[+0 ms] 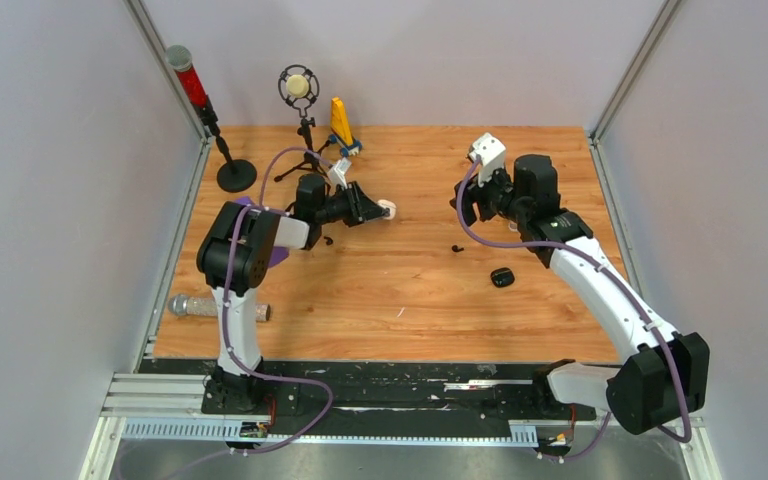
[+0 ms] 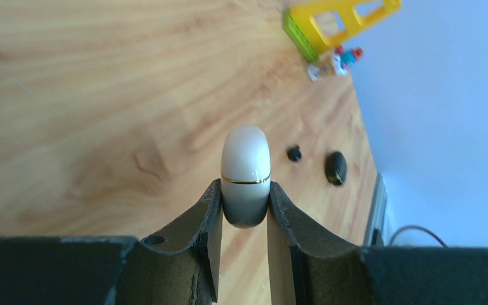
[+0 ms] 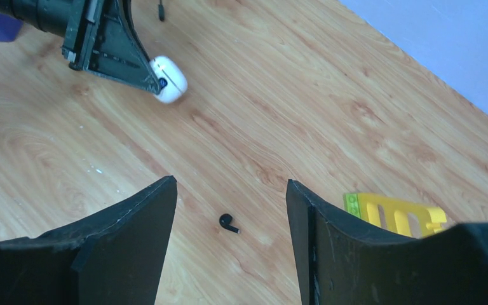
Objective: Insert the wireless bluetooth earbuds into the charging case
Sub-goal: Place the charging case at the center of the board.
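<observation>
Between the fingers of the left gripper (image 2: 244,198) sits the white charging case (image 2: 245,152), pinched tight around its lower half. Right gripper (image 3: 232,190) is spread wide with nothing in it, hanging above one black earbud (image 3: 229,223) lying on the wooden table (image 1: 400,300). A black case (image 1: 501,277) lies nearby, toward the right arm's base.

Yellow toy (image 1: 341,121), tripod microphone (image 1: 299,86), silver cylinder (image 1: 192,305)

Tabletop (image 1: 410,300): open wood across centre and front. Obstacles: black earbud (image 1: 457,248) and black case (image 1: 502,277), right of centre; mic stand (image 1: 305,135) and yellow toy (image 1: 340,120), back-left.
</observation>
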### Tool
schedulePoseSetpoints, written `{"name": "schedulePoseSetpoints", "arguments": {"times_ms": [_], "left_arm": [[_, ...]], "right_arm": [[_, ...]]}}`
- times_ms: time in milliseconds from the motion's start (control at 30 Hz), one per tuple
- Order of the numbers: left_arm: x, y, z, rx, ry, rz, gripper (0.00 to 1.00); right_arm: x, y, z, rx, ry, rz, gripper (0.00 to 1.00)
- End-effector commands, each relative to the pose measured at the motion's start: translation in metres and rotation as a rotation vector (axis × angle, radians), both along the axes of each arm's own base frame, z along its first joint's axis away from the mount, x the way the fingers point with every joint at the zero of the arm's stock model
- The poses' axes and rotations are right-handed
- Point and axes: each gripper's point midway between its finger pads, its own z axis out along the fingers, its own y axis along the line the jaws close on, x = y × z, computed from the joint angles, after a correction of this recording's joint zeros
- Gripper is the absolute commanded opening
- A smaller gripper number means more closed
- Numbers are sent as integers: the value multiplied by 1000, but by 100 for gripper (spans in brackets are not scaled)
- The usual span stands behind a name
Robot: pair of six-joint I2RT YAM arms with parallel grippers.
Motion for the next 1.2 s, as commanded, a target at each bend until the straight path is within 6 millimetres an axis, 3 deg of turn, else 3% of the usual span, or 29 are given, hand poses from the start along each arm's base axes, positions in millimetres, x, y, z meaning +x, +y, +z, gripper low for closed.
{"name": "schedulePoseSetpoints", "arguments": {"times_ms": [0,33,67,100,367,433,500,533,600,700,833,967,1033,1167], "left_arm": [[48,5,-10,102,-11,150,19],[43,8,-30,183,31,140,19],[51,11,-37,225,32,166,21],[48,14,-49,271,55,160,21],[50,25,-72,371,98,203,37],[49,25,-72,375,97,205,47],[48,26,-70,376,91,205,64],[48,26,-66,374,85,205,79],[48,28,-61,374,73,206,97],[45,30,-53,382,57,206,100],[41,34,-26,387,-3,210,100],[32,40,1,410,-70,205,100],[26,44,15,431,-112,190,100],[11,46,46,438,-233,127,100]], "right_arm": [[6,-12,18,45,-71,-39,65],[6,-12,18,46,-73,-36,65],[5,-11,17,47,-71,-30,65],[4,-10,16,50,-70,-23,66],[12,-19,4,-18,-75,-55,66],[14,-29,2,-59,-86,-80,72],[15,-42,-5,-99,-74,-108,80],[15,-48,-11,-113,-52,-117,82],[13,-62,-27,-144,10,-133,84],[12,-86,-58,-205,129,-158,84],[9,-117,-108,-334,299,-192,83],[-12,-124,-156,-433,489,-78,79],[-20,-124,-170,-468,534,-14,78],[-19,-128,-180,-511,598,4,75]]}}
